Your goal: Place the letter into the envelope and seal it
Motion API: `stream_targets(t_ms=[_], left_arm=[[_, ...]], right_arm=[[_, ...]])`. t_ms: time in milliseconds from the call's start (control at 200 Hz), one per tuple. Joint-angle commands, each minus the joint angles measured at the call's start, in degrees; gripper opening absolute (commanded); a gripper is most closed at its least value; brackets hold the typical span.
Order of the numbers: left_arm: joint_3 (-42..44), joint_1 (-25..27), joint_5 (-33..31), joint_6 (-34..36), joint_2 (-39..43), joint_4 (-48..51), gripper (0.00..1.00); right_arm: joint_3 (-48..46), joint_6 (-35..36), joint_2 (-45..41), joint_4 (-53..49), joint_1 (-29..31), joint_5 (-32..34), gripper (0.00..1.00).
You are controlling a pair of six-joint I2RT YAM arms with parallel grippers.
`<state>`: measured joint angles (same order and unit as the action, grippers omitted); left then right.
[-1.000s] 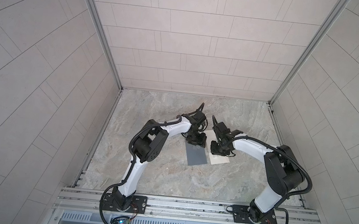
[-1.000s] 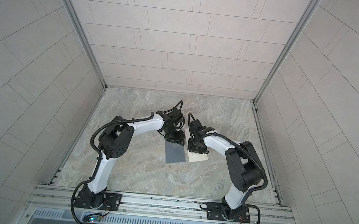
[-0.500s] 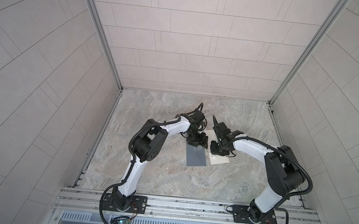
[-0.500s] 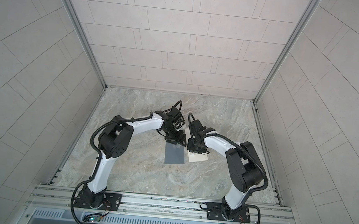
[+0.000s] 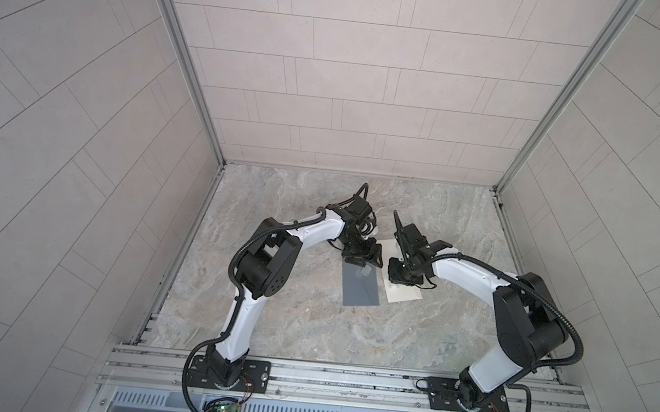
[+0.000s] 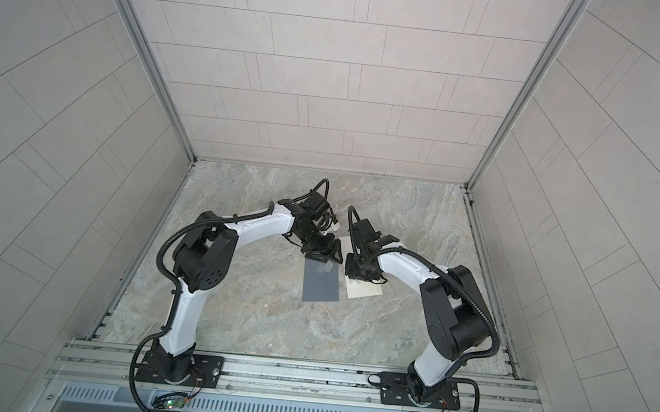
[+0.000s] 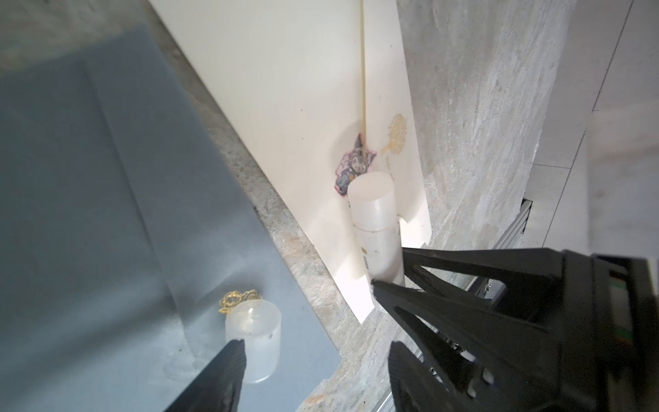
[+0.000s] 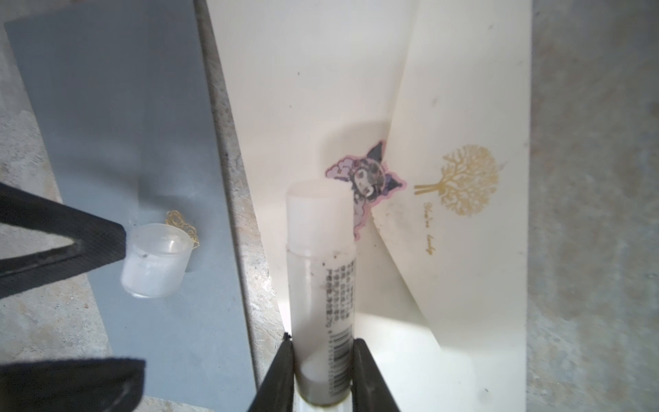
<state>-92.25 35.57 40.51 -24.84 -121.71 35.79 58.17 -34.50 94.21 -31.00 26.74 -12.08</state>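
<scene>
As we aim glue at the envelope (image 8: pixel 303 89), centre frame
Our right gripper (image 8: pixel 322 344) clamps the glue stick (image 8: pixel 321 278); the left gripper (image 7: pixel 313 346) gapes around the cap (image 7: pixel 253 342), parked clear.

One grey letter (image 5: pixel 359 287), one cream envelope (image 5: pixel 402 296), one glue stick (image 8: pixel 321 271), one loose clear cap (image 8: pixel 153 260), one cartoon sticker (image 8: pixel 371 178).

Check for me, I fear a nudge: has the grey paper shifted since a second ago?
Yes. The grey paper has turned and shifted slightly on the stone table.
</scene>
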Motion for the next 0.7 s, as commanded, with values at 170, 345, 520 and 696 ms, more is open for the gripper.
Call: stream_targets(t_ms=[170, 345, 520, 696], left_arm=[[7.24, -4.34, 11.86, -11.48, 9.96, -14.14, 0.71], [8.38, -4.72, 13.87, -15.26, 11.89, -17.28, 0.71], [9.19, -4.95, 12.98, -16.38, 12.71, -18.57, 0.69], [10.80, -4.95, 12.23, -19.15, 13.49, -20.73, 0.64]], right_arm=[[0.66, 4.86, -6.88, 1.00, -0.25, -4.82, 0.15], [0.85, 4.58, -10.19, 6.14, -0.22, -13.10, 0.14], [2.18, 2.05, -12.27, 9.34, -0.37, -15.35, 0.14], [3.85, 1.15, -12.60, 9.85, -0.39, -15.26, 0.13]])
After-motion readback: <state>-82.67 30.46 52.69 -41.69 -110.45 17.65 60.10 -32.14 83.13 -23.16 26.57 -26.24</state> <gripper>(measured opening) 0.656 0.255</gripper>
